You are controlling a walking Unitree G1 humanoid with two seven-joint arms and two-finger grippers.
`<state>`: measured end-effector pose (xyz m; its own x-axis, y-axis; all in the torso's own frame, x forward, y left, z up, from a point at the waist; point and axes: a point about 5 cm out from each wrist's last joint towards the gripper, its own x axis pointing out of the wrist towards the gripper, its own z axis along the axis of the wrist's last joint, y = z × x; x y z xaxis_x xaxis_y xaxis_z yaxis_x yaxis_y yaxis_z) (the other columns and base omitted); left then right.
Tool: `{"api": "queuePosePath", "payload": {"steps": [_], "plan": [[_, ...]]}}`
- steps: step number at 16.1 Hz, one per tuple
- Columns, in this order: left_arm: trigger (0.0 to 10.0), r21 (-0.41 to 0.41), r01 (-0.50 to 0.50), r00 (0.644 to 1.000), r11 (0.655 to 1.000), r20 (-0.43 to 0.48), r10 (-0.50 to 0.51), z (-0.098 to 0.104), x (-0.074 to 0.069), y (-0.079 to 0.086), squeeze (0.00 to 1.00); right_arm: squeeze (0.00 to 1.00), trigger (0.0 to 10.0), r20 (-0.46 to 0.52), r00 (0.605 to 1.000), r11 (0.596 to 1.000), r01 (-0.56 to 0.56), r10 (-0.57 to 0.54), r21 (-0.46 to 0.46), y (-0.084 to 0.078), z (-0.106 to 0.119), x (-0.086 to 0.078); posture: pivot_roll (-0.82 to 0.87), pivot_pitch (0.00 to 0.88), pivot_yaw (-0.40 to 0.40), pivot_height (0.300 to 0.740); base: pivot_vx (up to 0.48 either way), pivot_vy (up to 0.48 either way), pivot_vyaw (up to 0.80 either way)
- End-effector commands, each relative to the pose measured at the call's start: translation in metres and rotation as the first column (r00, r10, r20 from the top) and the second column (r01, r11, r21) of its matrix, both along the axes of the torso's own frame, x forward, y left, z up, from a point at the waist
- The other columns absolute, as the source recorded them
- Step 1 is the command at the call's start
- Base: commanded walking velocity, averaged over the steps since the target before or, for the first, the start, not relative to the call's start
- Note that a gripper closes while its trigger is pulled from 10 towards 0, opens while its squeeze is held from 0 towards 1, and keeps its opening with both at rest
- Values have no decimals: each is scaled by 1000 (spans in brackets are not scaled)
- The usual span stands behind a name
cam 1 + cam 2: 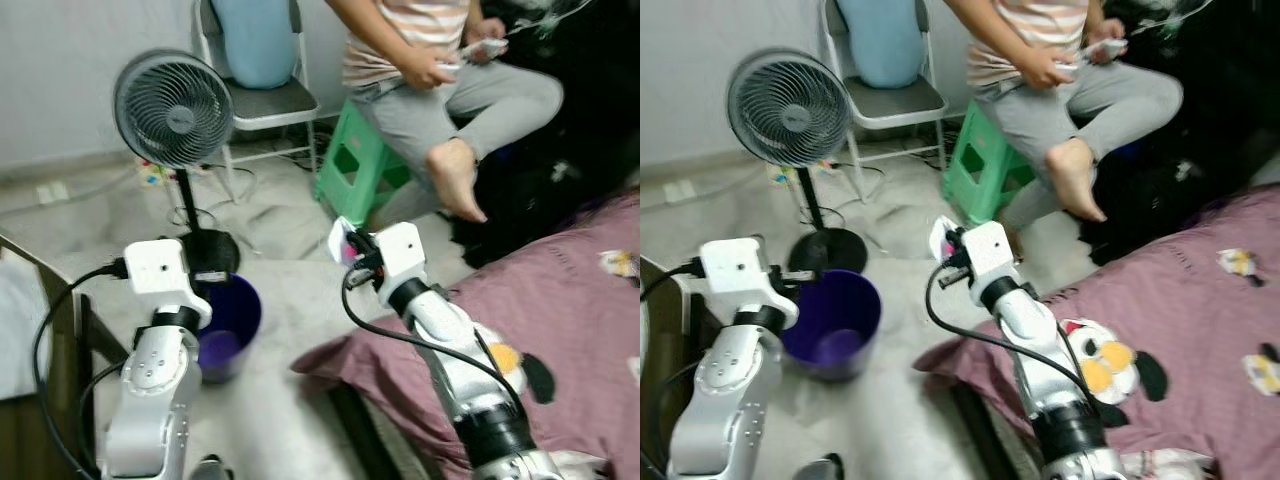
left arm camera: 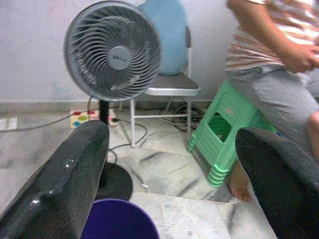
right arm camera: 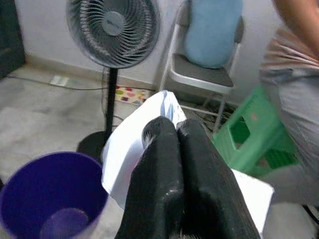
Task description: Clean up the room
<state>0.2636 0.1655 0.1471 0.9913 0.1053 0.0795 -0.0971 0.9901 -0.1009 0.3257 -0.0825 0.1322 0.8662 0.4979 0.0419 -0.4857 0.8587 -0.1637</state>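
Crumpled white paper wrapper (image 3: 130, 144) sits pinched between the two black fingers (image 3: 159, 179) of the right end effector (image 1: 345, 245), which are pressed together on it. That end effector is raised above the pale marble floor (image 1: 290, 290), just past the edge of the bed covered in a mauve cartoon-print blanket (image 1: 570, 300), and to the right of the round purple plastic waste bin (image 1: 228, 325). In the right wrist view the wrapper hangs beside and above the bin's open mouth, not over its middle.

Left end effector (image 2: 169, 189) is held with its fingers (image 2: 65, 184) wide apart and nothing between them; it hovers well above and short of the purple bin, pointing toward the far wall. Its white wrist housing (image 1: 160, 268) stands directly beside the bin in the head view.

Behind the bin stands a grey pedestal fan with a round black base (image 1: 172, 108). Further back is a grey folding chair (image 1: 262, 100) carrying a light blue cushion (image 1: 255, 35). To the right of the chair, a person in a striped shirt and grey trousers (image 1: 450, 95) sits on a green plastic step stool (image 1: 355, 170), one bare foot crossed over the knee, hands on a small white device. A colourful power strip (image 2: 84, 118) lies on the floor near the fan.
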Motion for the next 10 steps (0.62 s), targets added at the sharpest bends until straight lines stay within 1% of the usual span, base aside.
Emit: {"api": "queuePosePath", "payload": {"steps": [1,4,7,8,10], "plan": [[10000,0,-13,1000,1000,22,13,3,-4,0,0,0,10000,28,999,1000,-21,21,1,4,7,3,70,91,-207,740,0,0,0],[10000,-1,-14,1000,1000,22,14,3,-3,-1,0,0,10000,27,999,1000,-25,25,-1,4,6,2,61,91,-204,740,0,0,0],[10000,3,7,1000,1000,19,-7,2,2,-3,0,0,10000,33,999,1000,-4,4,5,1,4,-1,42,86,-170,740,0,0,0],[10000,7,33,999,999,17,-33,3,5,-6,0,0,10000,40,999,1000,24,-25,12,-3,4,0,26,81,-134,740,0,0,0],[10000,15,74,997,997,14,-74,4,11,-10,0,0,10000,49,997,998,65,-67,23,-9,4,0,10,75,-95,740,0,0,0]]}}
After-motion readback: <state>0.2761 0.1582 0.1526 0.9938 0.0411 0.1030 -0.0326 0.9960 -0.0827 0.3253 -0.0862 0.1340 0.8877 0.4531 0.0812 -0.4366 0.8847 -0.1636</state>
